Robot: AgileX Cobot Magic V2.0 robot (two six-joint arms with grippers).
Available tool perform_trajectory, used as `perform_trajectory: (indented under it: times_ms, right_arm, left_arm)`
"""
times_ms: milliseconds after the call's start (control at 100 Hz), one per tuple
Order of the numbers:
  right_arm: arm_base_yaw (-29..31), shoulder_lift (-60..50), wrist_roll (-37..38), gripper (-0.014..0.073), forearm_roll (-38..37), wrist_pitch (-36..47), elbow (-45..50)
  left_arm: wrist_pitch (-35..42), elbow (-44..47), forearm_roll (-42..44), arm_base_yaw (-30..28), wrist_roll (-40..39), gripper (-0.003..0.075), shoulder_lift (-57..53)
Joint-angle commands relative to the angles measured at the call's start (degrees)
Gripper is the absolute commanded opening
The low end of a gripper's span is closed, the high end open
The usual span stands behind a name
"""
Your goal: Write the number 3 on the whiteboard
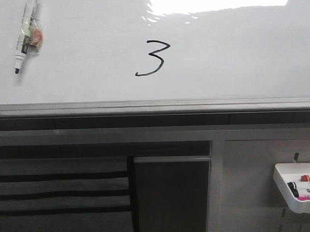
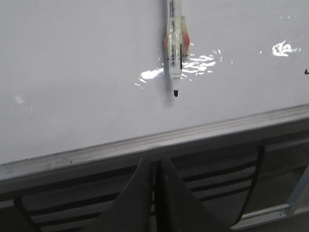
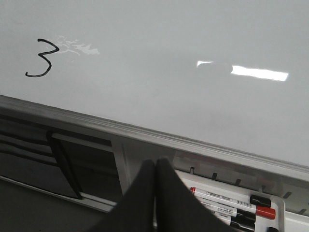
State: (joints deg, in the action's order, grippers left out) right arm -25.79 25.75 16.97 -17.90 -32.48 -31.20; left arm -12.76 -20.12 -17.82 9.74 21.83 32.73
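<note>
Left claw (image 2: pixel 155 193) clenched, fingers pressed together, nothing in it; it sits below the board rail. Right claw (image 3: pixel 155 193) also clenched and empty, just above the tray (image 3: pixel 282 212) of markers (image 3: pixel 227 199), tray cut off at the frame edge. Neither claw shows in front view. Farther: whiteboard (image 1: pixel 234 57) with the 3 (image 1: pixel 153 58) near centre, black, complete. Marker (image 1: pixel 24 36) with an uncapped tip hangs on the board far left, its top cut off. Glare (image 1: pixel 219 0) washes out the top.
</note>
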Motion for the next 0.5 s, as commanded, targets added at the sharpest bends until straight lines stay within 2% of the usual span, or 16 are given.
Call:
perform_trajectory:
  times_ms: [0,240,490]
  right_arm:
    - [0.4,0.1,-0.1,-0.0069,-1.8,3.7,-1.4]
    - [0.4,0.1,-0.1,-0.0069,-1.8,3.7,-1.4]
    - [0.4,0.1,-0.1,-0.0069,-1.8,3.7,-1.4]
  left_arm:
    - [4.7,-0.6,-0.9,-0.3,-0.8,-0.0020,0.3]
    - [4.7,0.7,-0.9,0.0,-0.8,-0.0020,-0.8]
    - [10.3,8.3,-0.9,-3.0,-0.8,-0.0020,-18.0]
